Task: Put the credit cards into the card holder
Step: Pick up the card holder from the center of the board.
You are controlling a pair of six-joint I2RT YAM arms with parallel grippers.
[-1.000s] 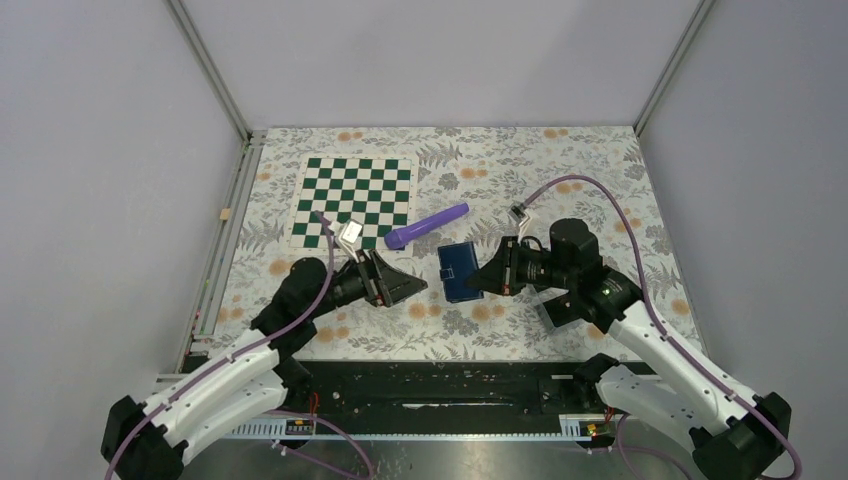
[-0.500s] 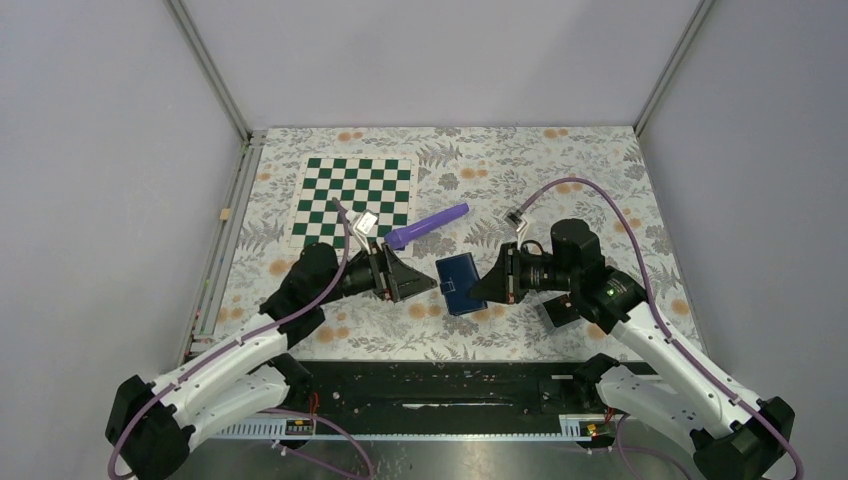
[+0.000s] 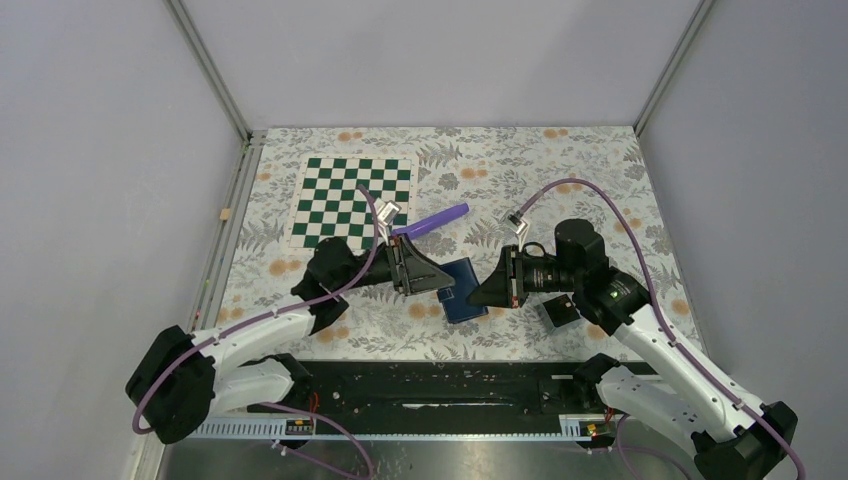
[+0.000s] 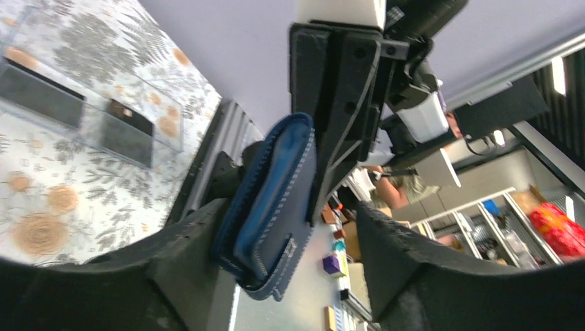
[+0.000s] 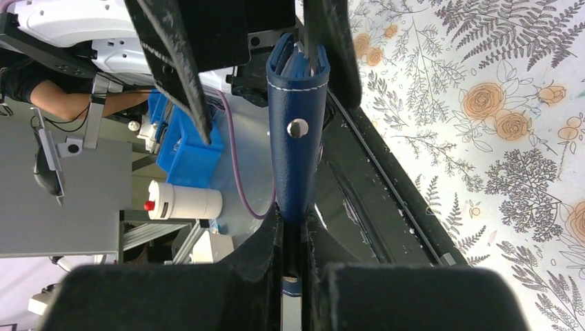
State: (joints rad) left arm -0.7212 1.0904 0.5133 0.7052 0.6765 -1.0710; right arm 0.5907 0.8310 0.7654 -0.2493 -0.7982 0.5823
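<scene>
Tightly around the card holder (image 5: 296, 138), right end effector (image 5: 293, 222); left end effector (image 4: 302, 231) wide.

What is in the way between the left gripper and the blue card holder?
Nothing visible. The card holder sits between the open fingers of the left gripper, with a gap on one side, while the right gripper pinches its other end.

Both arms reach inward from their bases, forearms low and nearly level, grippers facing tip to tip. The right gripper (image 3: 474, 296) is pinched tight on one edge of the card holder (image 5: 296, 138). The left gripper (image 3: 443, 284) straddles the opposite end, jaws apart.
</scene>
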